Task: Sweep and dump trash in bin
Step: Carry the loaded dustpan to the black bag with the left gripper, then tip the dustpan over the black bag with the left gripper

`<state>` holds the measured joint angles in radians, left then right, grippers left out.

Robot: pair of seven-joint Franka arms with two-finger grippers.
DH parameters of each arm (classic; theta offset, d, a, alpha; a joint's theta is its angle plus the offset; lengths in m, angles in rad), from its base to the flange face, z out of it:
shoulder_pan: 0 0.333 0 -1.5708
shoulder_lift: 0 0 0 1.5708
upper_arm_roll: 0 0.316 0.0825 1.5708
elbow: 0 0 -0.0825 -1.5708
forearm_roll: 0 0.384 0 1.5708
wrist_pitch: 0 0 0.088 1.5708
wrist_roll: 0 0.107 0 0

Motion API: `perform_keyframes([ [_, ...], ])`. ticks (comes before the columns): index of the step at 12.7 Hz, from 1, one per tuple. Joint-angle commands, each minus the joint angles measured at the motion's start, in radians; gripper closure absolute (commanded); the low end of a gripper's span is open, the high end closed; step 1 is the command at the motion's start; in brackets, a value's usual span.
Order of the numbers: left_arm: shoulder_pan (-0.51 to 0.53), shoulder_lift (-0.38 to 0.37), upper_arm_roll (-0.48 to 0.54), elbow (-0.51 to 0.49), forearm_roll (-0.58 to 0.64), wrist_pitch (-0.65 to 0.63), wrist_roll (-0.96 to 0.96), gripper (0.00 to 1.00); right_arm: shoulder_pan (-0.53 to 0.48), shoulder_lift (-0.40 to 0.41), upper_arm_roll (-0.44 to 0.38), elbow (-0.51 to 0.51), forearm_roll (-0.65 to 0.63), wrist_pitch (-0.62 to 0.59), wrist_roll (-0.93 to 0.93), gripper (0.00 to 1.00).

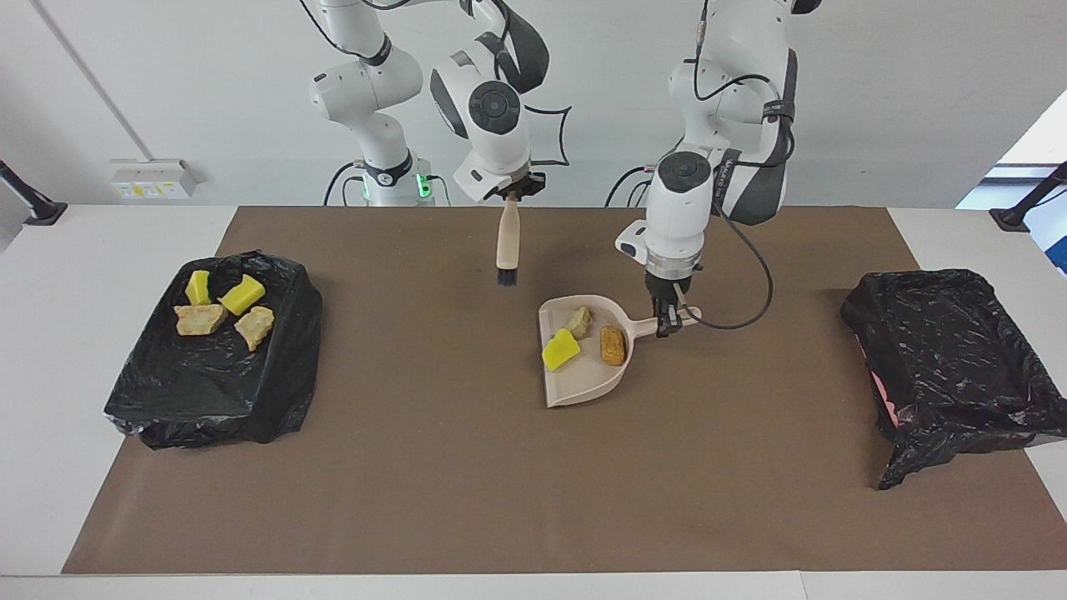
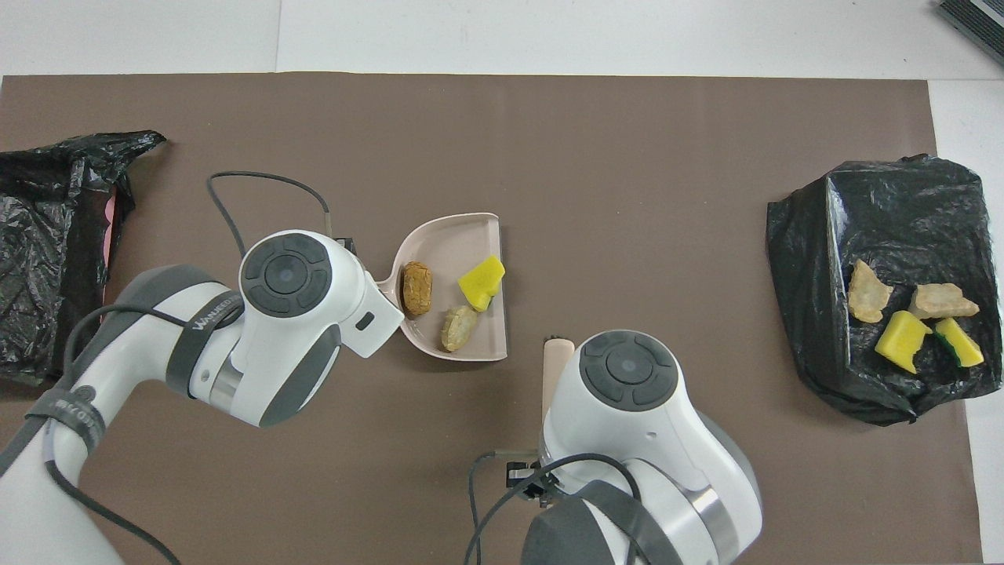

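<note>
A beige dustpan (image 1: 583, 383) is held up above the brown mat in the middle of the table. It holds three pieces of trash: a yellow chunk (image 1: 560, 350), a golden-brown piece (image 1: 613, 345) and a pale piece (image 1: 578, 322). My left gripper (image 1: 667, 327) is shut on the dustpan's handle. My right gripper (image 1: 511, 193) is shut on a brush (image 1: 506, 246), which hangs bristles down over the mat, clear of the pan. In the overhead view the dustpan (image 2: 455, 239) and its yellow chunk (image 2: 481, 282) show, and both grippers are hidden under the arms' wrists.
A bin lined with a black bag (image 1: 217, 375) stands at the right arm's end, with several trash pieces (image 1: 242, 294) on the bag. A second black-bagged bin (image 1: 950, 367) stands at the left arm's end. A cable hangs by the left wrist.
</note>
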<state>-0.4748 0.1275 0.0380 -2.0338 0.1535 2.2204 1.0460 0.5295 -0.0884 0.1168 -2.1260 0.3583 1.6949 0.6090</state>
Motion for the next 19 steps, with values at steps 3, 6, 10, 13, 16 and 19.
perform_keyframes([
  [3,0.192,-0.103,-0.004,0.023,-0.103,-0.139,0.177,1.0,0.096,-0.004,-0.002,-0.107,0.106,0.11,-0.008,1.0],
  [6,0.319,-0.106,-0.004,0.078,-0.115,-0.189,0.282,1.0,0.165,0.033,-0.002,-0.164,0.106,0.228,0.015,1.0],
  [10,0.523,-0.054,0.002,0.222,-0.222,-0.234,0.475,1.0,0.164,0.012,-0.003,-0.256,0.094,0.239,-0.011,1.0],
  [13,0.652,0.006,0.003,0.349,-0.219,-0.304,0.52,1.0,0.161,0.03,-0.003,-0.264,0.093,0.261,-0.041,1.0],
  [16,0.79,0.087,0.003,0.502,-0.207,-0.401,0.52,1.0,0.147,0.049,-0.005,-0.258,0.093,0.294,-0.07,1.0],
  [19,0.879,0.159,0.002,0.631,-0.117,-0.4,0.624,1.0,0.144,0.055,-0.005,-0.259,0.093,0.324,-0.086,1.0],
])
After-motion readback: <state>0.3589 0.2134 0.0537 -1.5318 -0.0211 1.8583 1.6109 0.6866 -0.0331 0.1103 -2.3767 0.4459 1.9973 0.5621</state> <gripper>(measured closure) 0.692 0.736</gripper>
